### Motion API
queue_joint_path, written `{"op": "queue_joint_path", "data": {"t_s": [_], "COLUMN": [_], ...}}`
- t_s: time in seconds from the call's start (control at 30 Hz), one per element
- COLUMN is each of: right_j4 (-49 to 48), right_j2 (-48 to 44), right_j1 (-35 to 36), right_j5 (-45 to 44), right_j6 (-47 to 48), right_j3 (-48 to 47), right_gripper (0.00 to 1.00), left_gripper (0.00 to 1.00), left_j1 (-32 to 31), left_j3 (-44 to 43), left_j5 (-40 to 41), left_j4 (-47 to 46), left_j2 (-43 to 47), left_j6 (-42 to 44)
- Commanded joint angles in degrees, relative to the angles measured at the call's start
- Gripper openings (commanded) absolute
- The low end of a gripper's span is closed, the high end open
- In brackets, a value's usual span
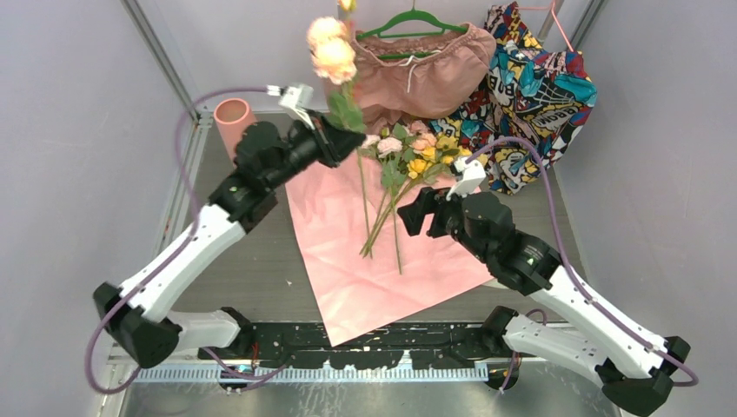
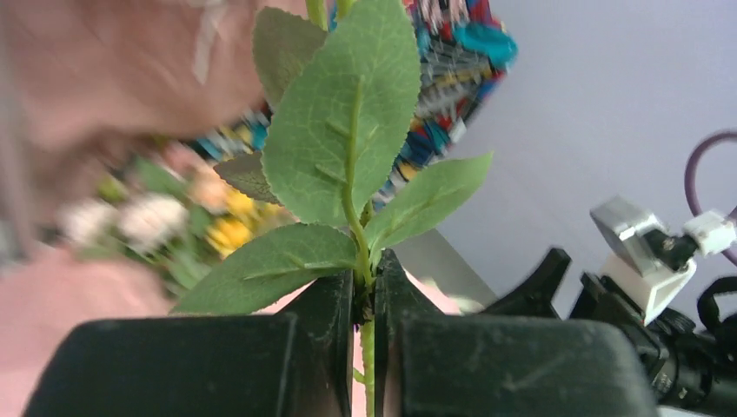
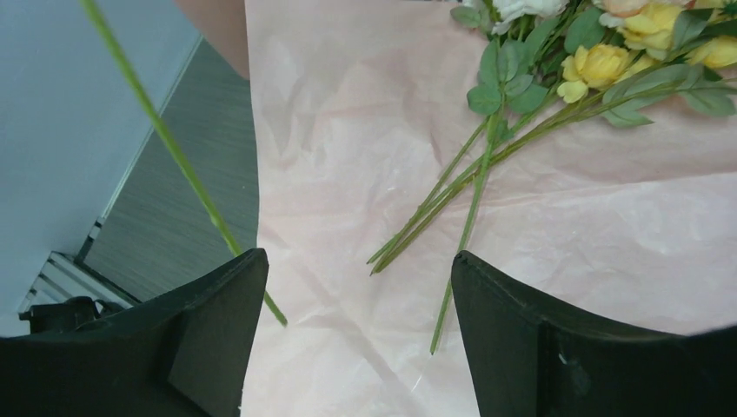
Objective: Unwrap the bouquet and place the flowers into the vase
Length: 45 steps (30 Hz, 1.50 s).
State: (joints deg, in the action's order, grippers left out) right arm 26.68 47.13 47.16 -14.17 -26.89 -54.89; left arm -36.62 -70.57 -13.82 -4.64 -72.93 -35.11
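Pink wrapping paper (image 1: 382,269) lay flat on the table (image 1: 252,261), a bunch of flowers (image 1: 415,155) across its far end. Left gripper (image 1: 351,139) pinched one rose stem (image 1: 346,109) upright (just under its leaves). Right gripper (image 1: 421,217) hovered spread over the paper. Vase (image 1: 233,122) stood back-left, apart.

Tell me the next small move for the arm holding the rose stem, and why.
Probably swing the left gripper, shut on the rose stem, leftward toward the vase. The stem's lower end hangs above the pink paper, the right gripper has its fingers open and grips nothing, and the vase mouth looks empty.
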Motion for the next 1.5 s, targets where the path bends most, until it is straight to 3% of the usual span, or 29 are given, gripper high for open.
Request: {"op": "queue_joint_path", "data": {"t_s": [0.0,0.13,0.23,0.33,0.43,0.67,0.87,1.07,1.17,1.47], "right_j4": [-0.85,-1.6,-2.03,-2.1,-2.96,-2.78,-2.66,-1.76,-0.4,0.89], "right_j2": [-1.98,-2.28,-1.67,-0.59,0.11,-0.33,-1.11,-2.26,-3.17,-4.44], "right_j1": [0.21,0.21,0.22,0.18,0.13,0.04,0.04,-0.08,-0.13,-0.4], "right_j5": [-4.94,-5.63,-5.7,-4.34,-2.87,-2.4,-2.69,-3.51,-4.59,-5.53], "right_j6": [1.76,2.4,3.03,3.41,3.66,3.87,2.92,1.96,2.01,2.31], "right_j3": [0.86,2.3,3.2,3.0,3.2,5.04,6.93,8.74,8.52,9.01], "right_gripper": [0.83,0.84,0.85,0.86,0.86,0.86,0.86,0.86,0.86,0.84], "left_gripper": [0.0,0.0,0.0,0.0,0.0,0.0,0.0,0.0,0.0,0.0], "left_j1": [0.41,0.67,2.59,5.37,8.67,17.05,21.89,25.62,26.09,27.16], "left_j3": [-9.58,-6.94,-5.48,-5.62,-10.75,-26.15,-44.44,-52.64,-53.56,-44.47], "left_j5": [20.68,38.57,45.83,45.59,44.63,38.31,33.83,30.97,31.34,34.94], "left_j4": [16.72,10.53,2.49,-5.78,-8.12,-4.17,4.24,7.43,8.26,1.78], "left_j2": [6.41,12.55,14.38,13.11,7.61,-3.68,-14.82,-19.78,-22.22,-24.59], "left_j6": [20.07,31.33,40.06,47.09,50.56,49.51,47.4,43.32,43.14,44.75]}}
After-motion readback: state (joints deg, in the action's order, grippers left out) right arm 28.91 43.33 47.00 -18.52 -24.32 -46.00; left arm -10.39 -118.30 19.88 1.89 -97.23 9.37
